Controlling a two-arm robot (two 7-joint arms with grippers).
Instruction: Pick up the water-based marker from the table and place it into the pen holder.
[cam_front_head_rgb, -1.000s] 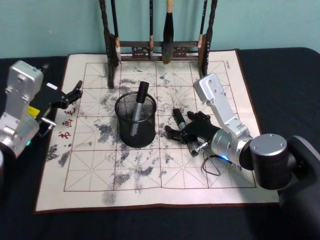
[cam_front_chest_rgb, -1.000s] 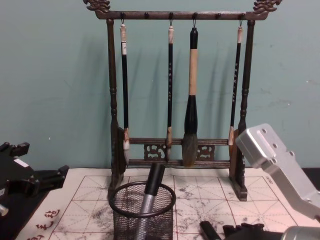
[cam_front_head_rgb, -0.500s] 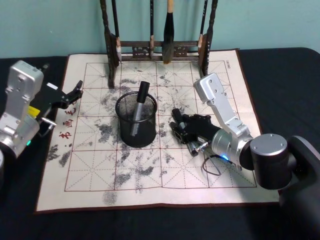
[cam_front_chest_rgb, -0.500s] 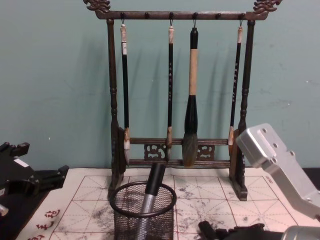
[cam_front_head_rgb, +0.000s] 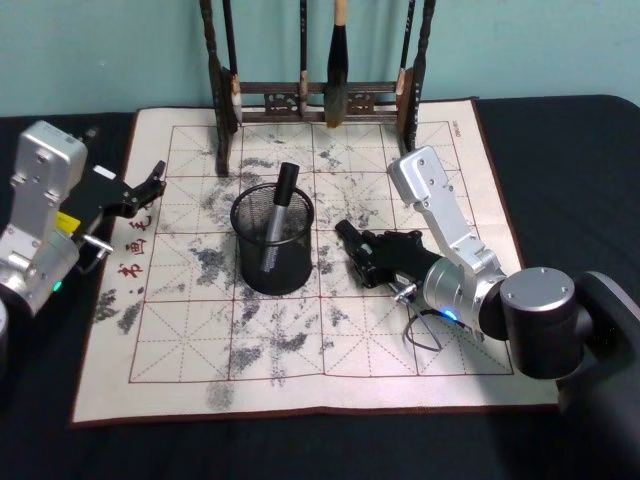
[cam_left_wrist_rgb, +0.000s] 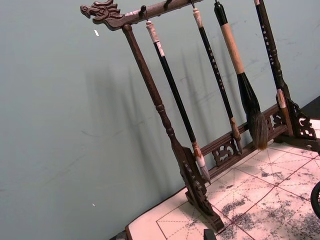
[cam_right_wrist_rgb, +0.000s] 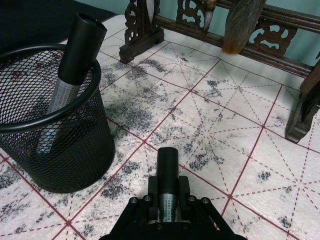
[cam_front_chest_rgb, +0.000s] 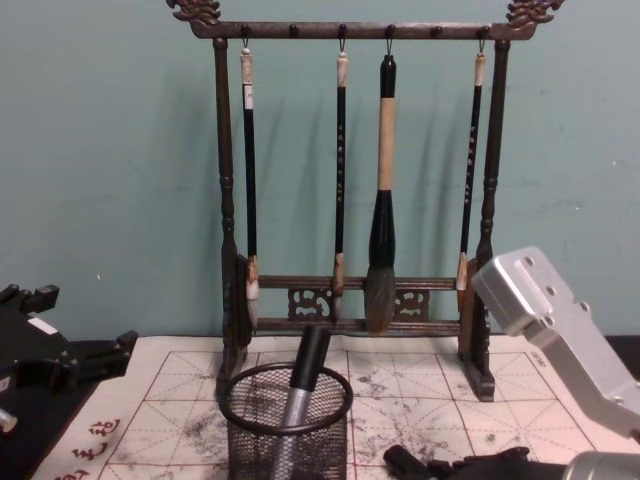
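Right wrist view shows me the right gripper (cam_right_wrist_rgb: 168, 202) clamped on a marker (cam_right_wrist_rgb: 167, 170) beside the pen holder (cam_right_wrist_rgb: 75, 155); left gripper (cam_front_head_rgb: 152, 185) idles near red characters (cam_front_head_rgb: 133, 244) I cannot read

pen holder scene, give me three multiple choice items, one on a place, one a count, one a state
1. Where does the pen holder stand?
A. on the mat, left of the right end effector
B. off the mat, on the dark cloth
C. at the mat's front edge

2. How many brushes hang on the brush rack?
A. two
B. four
C. six

3. What state is the right end effector in?
A. open, above the holder
B. shut on the marker
C. shut on a brush

Answers:
1 A: the head view shows it on the mat beside that end effector, while the left end effector sits parked at the mat's left edge.
2 B: the chest view shows four hanging from the top bar.
3 B: the right wrist view shows the marker clamped in it.
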